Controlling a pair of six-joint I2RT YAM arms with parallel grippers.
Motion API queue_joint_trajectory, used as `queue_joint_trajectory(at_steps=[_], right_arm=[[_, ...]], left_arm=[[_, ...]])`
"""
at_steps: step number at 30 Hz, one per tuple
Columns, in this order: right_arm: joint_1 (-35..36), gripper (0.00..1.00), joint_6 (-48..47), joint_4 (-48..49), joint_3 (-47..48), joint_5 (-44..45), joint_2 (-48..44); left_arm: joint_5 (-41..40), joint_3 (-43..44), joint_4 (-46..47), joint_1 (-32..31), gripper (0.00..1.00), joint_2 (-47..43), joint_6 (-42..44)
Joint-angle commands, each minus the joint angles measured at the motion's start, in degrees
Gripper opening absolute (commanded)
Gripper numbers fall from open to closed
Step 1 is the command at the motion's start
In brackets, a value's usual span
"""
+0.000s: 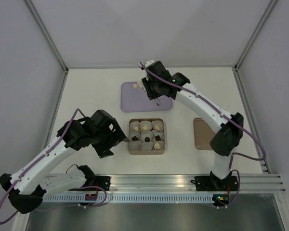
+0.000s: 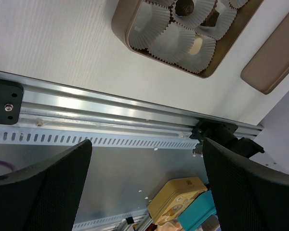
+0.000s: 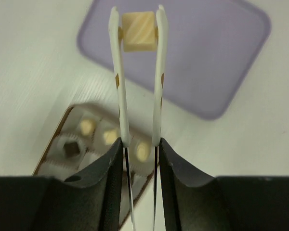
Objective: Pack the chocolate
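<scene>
My right gripper [image 1: 151,89] [image 3: 139,144] is shut on the tongs [image 3: 119,86], over the purple tray [image 1: 135,102] [image 3: 221,57]. The tong tips pinch a pale cream chocolate cube [image 3: 139,31] [image 1: 135,85] well above the tray. The tan box [image 1: 146,152] [image 3: 62,122] holds white paper cups with several cream and dark chocolates [image 1: 157,127] [image 3: 142,150] in them. My left gripper [image 1: 120,139] [image 2: 147,183] is open and empty, just left of the box. The box also shows in the left wrist view [image 2: 120,26], with a cream candy [image 2: 196,45] in one cup.
A tan lid [image 1: 201,134] [image 2: 274,55] lies right of the box, under the right arm. Metal rails [image 1: 149,183] [image 2: 111,110] run along the near table edge. Walls enclose the table on three sides.
</scene>
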Motion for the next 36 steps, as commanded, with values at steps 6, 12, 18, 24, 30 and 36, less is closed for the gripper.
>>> queue_joint_trajectory(at_steps=[6,12,18,24,30,36], right_arm=[[15.05,0.18,15.90,-13.44,-25.11,-3.21,-24.97],[20.68,0.18,22.24,-9.59,-38.74,-6.47,-31.75],[22.62,0.19,21.55,-6.59,-40.95,-8.49,-29.12],[23.85,0.19,20.76,-6.86,-40.59,-9.11,-25.43],[23.93,0.19,21.37,-6.15,-40.51,-9.11,-23.05],[23.93,0.20,24.17,-6.94,-39.02,-6.12,-20.33]], left_arm=[[3.63,-1.60,-0.97,0.21,1.00,-0.38,-0.31],[3.63,-2.48,-0.79,0.21,1.00,0.41,0.30],[3.98,-3.36,-0.09,0.21,1.00,0.76,0.48],[4.07,-3.10,-0.09,0.21,1.00,0.15,0.39],[4.25,-3.54,0.00,0.21,1.00,-1.34,-0.31],[4.42,-3.71,-0.09,0.21,1.00,-1.53,-0.66]])
